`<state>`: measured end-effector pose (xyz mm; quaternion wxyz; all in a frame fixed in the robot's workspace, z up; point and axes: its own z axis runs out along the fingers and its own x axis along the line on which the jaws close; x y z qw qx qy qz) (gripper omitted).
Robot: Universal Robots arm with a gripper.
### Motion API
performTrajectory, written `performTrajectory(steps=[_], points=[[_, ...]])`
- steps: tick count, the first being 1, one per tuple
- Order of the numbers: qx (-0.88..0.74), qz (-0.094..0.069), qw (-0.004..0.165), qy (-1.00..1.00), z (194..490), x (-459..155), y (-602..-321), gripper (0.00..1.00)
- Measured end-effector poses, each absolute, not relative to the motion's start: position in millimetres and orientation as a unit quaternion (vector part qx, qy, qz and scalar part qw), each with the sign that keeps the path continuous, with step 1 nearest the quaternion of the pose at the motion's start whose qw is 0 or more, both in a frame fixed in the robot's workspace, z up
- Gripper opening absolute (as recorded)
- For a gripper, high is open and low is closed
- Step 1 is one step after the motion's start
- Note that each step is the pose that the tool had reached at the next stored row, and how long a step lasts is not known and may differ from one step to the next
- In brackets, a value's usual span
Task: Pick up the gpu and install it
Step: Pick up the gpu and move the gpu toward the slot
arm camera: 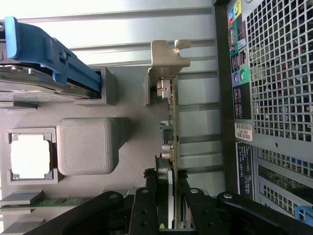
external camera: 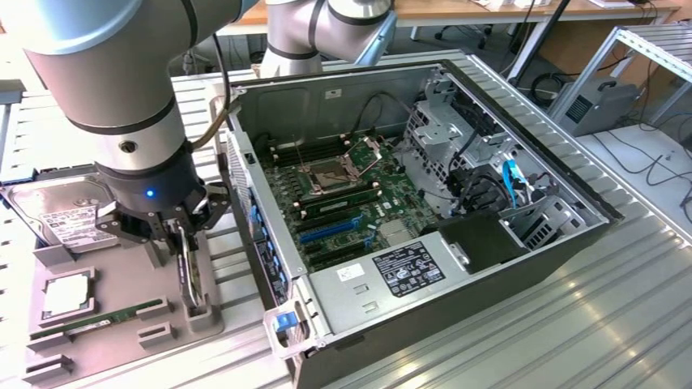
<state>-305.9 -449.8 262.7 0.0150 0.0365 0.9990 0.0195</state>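
The arm is reaching in from the 11 o'clock corner of the exterior view, with its thick grey link dropping toward 6 o'clock. Another grey link is showing at 12 o'clock. The wrist is standing nearly upright, and a small blue light is glowing on its black collar. The pincer is pointing straight down. In the wrist view its black fingers are pressing on both faces of the gpu, with the jaws partly drawn in.

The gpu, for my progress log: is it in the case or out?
Out: the gpu stands on edge in the grey tray beside the open case.
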Motion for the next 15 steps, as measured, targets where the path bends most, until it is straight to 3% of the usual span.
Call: performTrajectory(steps=[15], points=[[0.036,0.020,0.015,0.999,269.4,-305.9,-449.8,0.27]])
